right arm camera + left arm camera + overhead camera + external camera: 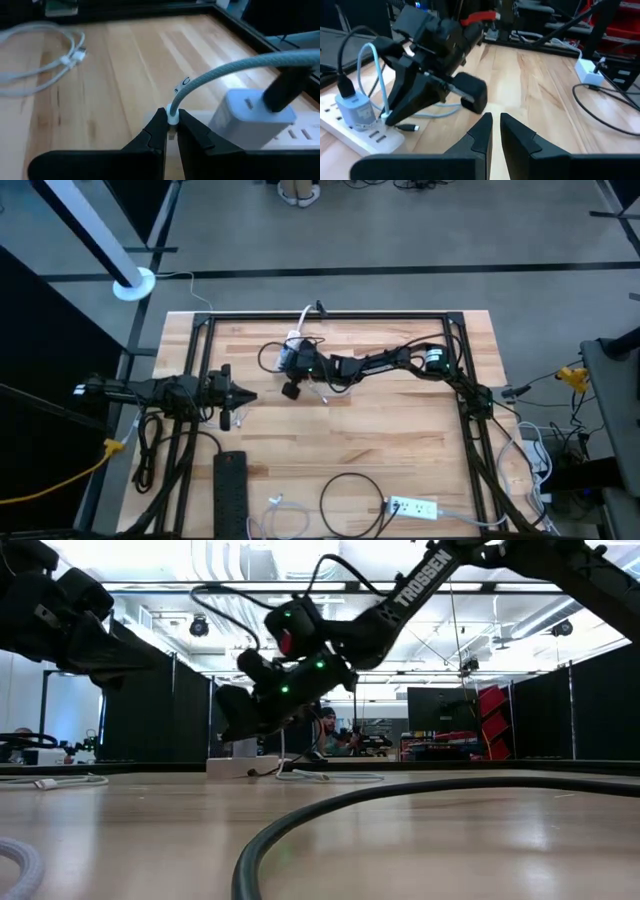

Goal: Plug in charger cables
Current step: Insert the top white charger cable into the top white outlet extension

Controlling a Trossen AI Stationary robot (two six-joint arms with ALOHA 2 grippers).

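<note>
My right gripper [171, 125] reaches across the table's far middle [291, 361] and is shut on a pale braided charger cable [225, 70]. Just beyond its fingers lies a white power strip [355, 135] with a white charger block [250, 120] plugged into it, a black cable [287, 90] in the block. My left gripper [494, 131] hangs shut over the table's left side [245, 395], touching nothing. Another white charger cable [40, 65] lies in a loose coil on the table. My right gripper pinches the pale cable at its plug end, by the white collar [173, 118], between its two fingertips. The fingers slant down toward the power strip [387, 117]. The plug tip shows between them. The cable arcs up from the hold in a slack loop [370, 60].
A black power strip [230, 490], a black cable loop [350, 500] and a second white power strip [412, 506] lie along the near edge. A yellow cord [70, 475] runs off the left side. A loose plug [410, 128] lies beside the far strip.
</note>
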